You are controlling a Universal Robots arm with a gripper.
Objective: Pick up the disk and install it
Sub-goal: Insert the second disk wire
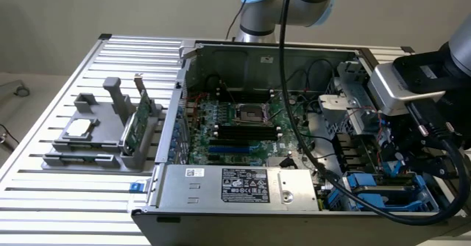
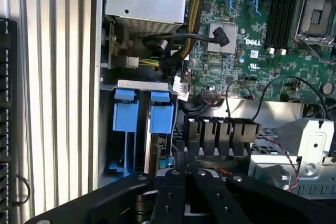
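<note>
While the big open computer case (image 1: 257, 119) sits on the ribbed metal table (image 1: 44, 202), the black gripper (image 2: 191, 182) hangs over its corner with its fingers squeezed together, holding nothing. Just below the gripper, the disk (image 2: 160, 129) with its blue frame stands in its slot, beside another blue carrier (image 2: 126, 124).
</note>
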